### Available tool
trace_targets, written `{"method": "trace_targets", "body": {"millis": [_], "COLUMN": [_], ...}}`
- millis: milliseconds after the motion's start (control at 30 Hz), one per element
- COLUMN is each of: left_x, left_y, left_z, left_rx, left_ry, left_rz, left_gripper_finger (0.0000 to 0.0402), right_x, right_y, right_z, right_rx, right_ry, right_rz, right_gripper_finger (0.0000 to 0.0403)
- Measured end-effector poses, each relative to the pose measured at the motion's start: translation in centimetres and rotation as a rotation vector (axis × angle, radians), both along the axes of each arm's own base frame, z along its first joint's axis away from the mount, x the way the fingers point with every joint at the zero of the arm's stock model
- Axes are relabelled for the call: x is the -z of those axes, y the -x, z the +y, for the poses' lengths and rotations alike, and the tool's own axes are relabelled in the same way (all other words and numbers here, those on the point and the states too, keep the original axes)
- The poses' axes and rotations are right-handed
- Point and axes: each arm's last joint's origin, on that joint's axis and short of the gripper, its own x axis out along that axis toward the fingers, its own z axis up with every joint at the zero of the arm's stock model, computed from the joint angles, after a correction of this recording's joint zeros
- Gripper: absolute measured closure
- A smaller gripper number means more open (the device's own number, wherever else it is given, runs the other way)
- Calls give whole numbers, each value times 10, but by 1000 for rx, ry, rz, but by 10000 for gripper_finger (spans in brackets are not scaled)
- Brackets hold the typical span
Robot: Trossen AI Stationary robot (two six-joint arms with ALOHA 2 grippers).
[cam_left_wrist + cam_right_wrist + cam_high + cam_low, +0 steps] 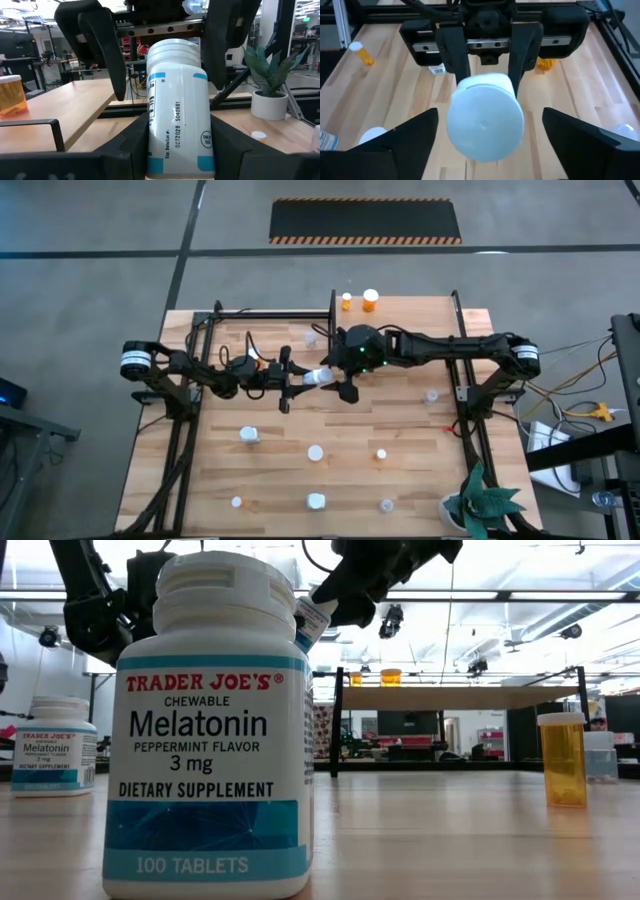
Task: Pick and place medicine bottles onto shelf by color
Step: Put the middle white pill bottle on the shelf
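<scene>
a trader joe's melatonin bottle (210, 730) is standing closest on the surface (450, 840), reading "chewable, peppermint flavor, 3 mg, 100 tablets". above mid-surface, the left claw (292, 380) is gripping a white-capped bottle (318, 376) marked "oct2028"; the right claw (340, 378) is flanking its cap, fingers spread, not touching. two orange bottles (370, 301) are sitting on the shelf (450, 697).

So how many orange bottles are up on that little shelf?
2: a small orange bottle and a bigger one beside it, near one end of the shelf. The right arm could hide others.
</scene>
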Motion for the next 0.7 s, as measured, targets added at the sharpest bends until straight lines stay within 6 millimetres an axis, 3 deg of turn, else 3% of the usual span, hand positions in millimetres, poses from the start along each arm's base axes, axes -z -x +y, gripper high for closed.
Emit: {"method": "trace_targets", "body": {"millis": [400,533,700], "left_x": [0,-1,0], "left_y": [0,0,0], "left_z": [0,1,2], "left_rx": [-2,-41,-56], "left_ry": [22,27,55], "left_rz": [0,-7,-6], "left_gripper_finger": [250,224,191], "right_x": [-2,-5,-14], "right_y": [0,3,12], "right_z": [0,0,0], "right_rx": [3,5,13], "right_ry": [2,3,3], "right_rz": [-9,-15,-17], "right_gripper_finger": [220,235,220]}}
